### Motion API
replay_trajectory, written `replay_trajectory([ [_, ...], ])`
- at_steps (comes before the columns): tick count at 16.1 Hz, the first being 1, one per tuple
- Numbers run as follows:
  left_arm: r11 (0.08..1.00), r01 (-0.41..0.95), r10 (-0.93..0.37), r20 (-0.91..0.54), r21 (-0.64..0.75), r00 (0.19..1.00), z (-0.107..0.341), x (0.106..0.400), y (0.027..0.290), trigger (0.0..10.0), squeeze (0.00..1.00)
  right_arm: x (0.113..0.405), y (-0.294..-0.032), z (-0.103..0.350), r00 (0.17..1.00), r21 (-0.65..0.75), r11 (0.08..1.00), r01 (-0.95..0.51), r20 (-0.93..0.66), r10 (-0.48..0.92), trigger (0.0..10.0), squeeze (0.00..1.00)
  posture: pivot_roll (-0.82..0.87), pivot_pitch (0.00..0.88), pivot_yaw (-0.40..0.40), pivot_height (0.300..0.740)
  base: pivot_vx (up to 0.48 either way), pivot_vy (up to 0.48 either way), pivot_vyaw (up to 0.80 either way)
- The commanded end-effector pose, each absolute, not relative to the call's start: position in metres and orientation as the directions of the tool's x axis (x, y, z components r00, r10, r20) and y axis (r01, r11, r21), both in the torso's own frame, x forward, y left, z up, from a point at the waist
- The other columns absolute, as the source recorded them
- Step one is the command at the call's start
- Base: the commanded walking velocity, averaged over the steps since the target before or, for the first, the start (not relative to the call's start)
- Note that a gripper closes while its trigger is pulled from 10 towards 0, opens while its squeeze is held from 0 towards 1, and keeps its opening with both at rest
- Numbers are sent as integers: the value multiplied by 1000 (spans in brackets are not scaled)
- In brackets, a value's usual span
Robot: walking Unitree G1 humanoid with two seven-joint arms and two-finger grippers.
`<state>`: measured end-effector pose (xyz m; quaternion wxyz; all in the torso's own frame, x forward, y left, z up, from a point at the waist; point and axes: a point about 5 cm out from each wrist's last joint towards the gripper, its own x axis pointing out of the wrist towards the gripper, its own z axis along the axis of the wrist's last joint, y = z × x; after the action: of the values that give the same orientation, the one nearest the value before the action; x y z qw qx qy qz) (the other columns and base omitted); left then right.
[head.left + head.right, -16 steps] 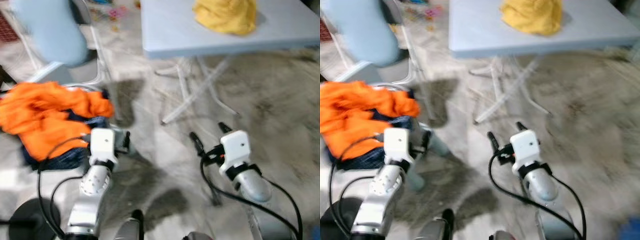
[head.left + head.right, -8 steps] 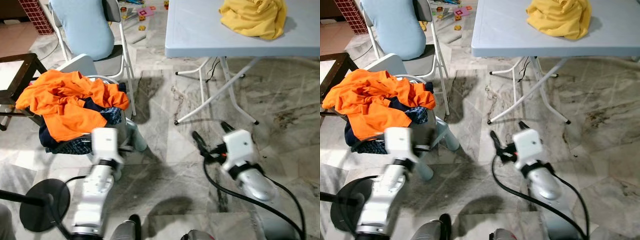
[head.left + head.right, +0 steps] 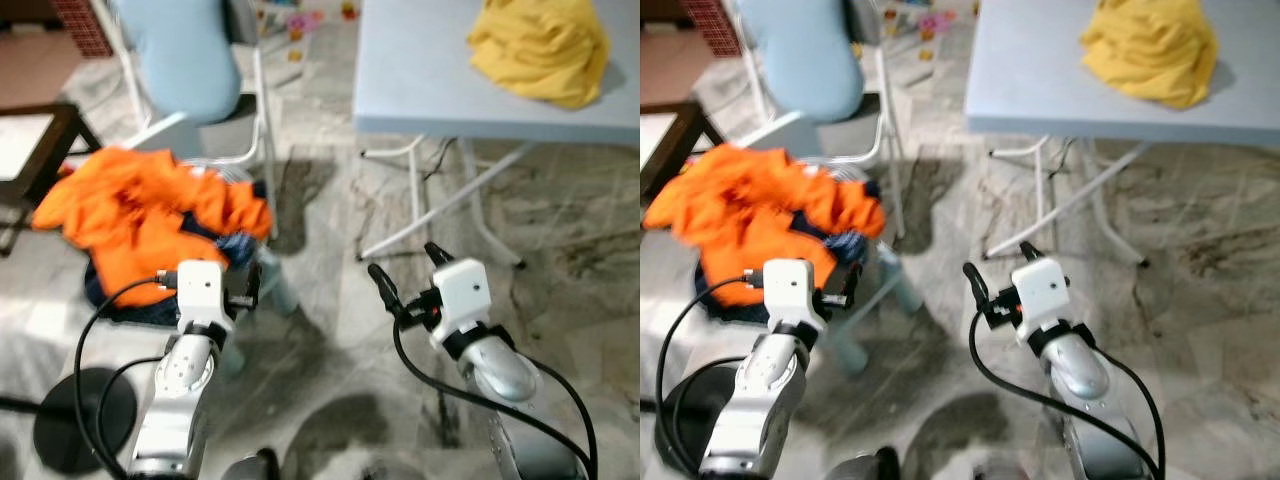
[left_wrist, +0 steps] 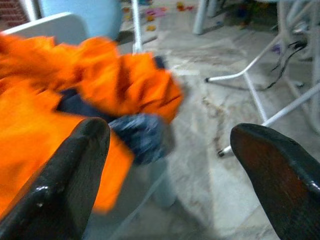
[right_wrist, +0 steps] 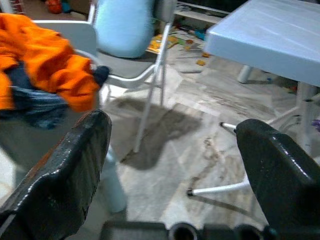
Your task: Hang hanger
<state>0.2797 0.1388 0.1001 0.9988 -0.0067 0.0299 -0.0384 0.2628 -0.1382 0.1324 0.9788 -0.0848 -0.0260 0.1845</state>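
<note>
- Black jaws of both grippers stand wide apart with nothing between them: the left gripper (image 3: 238, 292) hovers just beside a heap of clothes, the right gripper (image 3: 405, 275) over bare marble floor (image 3: 330, 330) in front of the bench.
- No hanger can be made out in any of the views, so the task's thing is not located; whether it lies under the clothes or out of frame cannot be told.
- Orange garment (image 3: 150, 215) tops the heap, with a dark blue garment (image 4: 137, 135) beneath it, all resting on a pale stool or basket whose form is blurred.
- Risk 1: with the left jaws this near the heap, a closing or forward move would likely pinch loose orange cloth, not a hanger, and drag the pile off its support.
- Risk 2: blur across the head views suggests the camera is moving; a reach made now would probably be poorly aimed.
- Risk 3: the folding chair (image 3: 855, 110) and the bench legs (image 3: 430, 205) flank the open floor, and a careless step could knock either.
- Head views give the layout: grey bench (image 3: 440, 70) with a yellow cloth (image 3: 540, 45) on top, a black round base (image 3: 75, 420) by the left arm.
- Left wrist view adds the blue fabric's mottled texture; the right wrist view (image 5: 172, 150) adds the chair's pale blue cushion (image 5: 122, 25) and toys on the floor beyond.
</note>
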Motion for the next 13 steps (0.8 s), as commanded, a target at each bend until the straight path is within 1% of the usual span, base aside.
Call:
replay_trajectory([
  [1,996,85,-87,-73,-28,994,97,277,134,10000,0,261,-144,131,936,-186,920,-345,10,353,10000,0,-56,221,-8,740,401,0,0],
  [5,996,88,-90,-76,-27,993,96,277,132,10000,0,261,-142,131,928,-207,909,-362,8,372,10000,0,-60,213,-9,740,399,0,0],
  [6,996,86,-88,-78,-23,993,95,277,132,10000,0,260,-141,130,927,-211,907,-366,6,375,10000,0,-60,213,-9,740,386,0,800],
  [8,997,78,-80,-83,-21,993,95,277,133,10000,0,260,-141,129,926,-208,907,-367,4,376,10000,0,-58,211,-9,740,358,285,706],
  [9,998,66,-68,-94,-24,993,93,277,133,10000,0,260,-141,129,927,-207,907,-367,4,376,10000,0,-58,211,-9,740,289,352,0],
  [12,998,68,-70,-112,-19,991,91,277,132,10000,0,261,-142,128,927,-208,907,-367,1,375,10000,0,-58,211,-9,740,0,332,0],
  [13,998,65,-67,-110,-26,992,91,277,131,10000,0,261,-141,128,926,-211,906,-368,1,376,10000,0,-58,211,-9,740,0,0,0],
])
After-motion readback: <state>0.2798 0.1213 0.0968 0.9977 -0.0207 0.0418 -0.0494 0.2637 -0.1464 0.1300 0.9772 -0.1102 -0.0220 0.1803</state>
